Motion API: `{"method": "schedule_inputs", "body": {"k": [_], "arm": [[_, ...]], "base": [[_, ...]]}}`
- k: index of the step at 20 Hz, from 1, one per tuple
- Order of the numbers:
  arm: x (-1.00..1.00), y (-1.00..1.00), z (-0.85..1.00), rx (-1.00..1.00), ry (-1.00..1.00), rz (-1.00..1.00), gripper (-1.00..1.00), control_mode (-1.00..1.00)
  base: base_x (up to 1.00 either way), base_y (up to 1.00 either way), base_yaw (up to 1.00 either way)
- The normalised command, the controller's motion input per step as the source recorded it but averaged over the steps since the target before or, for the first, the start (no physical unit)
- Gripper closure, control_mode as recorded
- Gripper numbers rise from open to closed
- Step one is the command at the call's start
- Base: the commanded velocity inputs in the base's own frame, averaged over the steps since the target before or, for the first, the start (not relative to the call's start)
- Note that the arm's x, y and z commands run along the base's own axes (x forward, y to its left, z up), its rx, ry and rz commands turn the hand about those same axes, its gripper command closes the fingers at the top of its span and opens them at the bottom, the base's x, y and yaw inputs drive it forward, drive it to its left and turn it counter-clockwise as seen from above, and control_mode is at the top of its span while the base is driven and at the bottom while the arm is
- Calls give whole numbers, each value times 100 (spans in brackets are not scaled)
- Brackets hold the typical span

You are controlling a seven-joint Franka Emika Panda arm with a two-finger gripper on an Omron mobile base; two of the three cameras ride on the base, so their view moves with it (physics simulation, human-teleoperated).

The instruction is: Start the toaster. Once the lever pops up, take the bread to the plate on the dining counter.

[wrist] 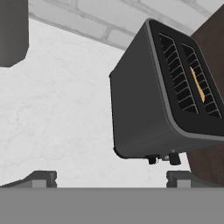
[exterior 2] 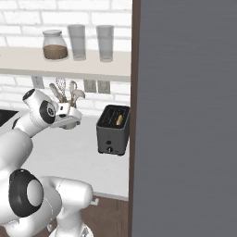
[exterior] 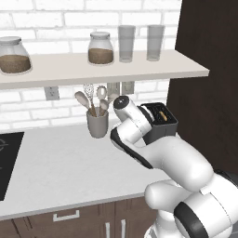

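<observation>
- The toaster stands on the white worktop against the brick wall, just beside a tall dark cabinet.
- In the left base view the arm covers most of the toaster; its top and slots show.
- The bread sits deep in one slot, with a thin golden edge visible in the hand view.
- The toaster's lever and knob are small dark nubs low on one face; their position is hard to read.
- The gripper hangs near the toaster, apart from it, jaws spread wide and holding nothing.
- A grey utensil holder with spoons stands left of the toaster.
</observation>
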Motion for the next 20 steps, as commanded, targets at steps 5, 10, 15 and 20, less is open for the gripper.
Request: {"method": "schedule_inputs", "body": {"k": [5,10,15,20], "arm": [[0,0,0,0,0,0,-100,-100],[0,0,0,0,0,0,-100,-100],[0,0,0,0,0,0,-100,-100],[0,0,0,0,0,0,-100,-100]], "base": [[0,0,0],[0,0,0],[0,0,0],[0,0,0]]}}
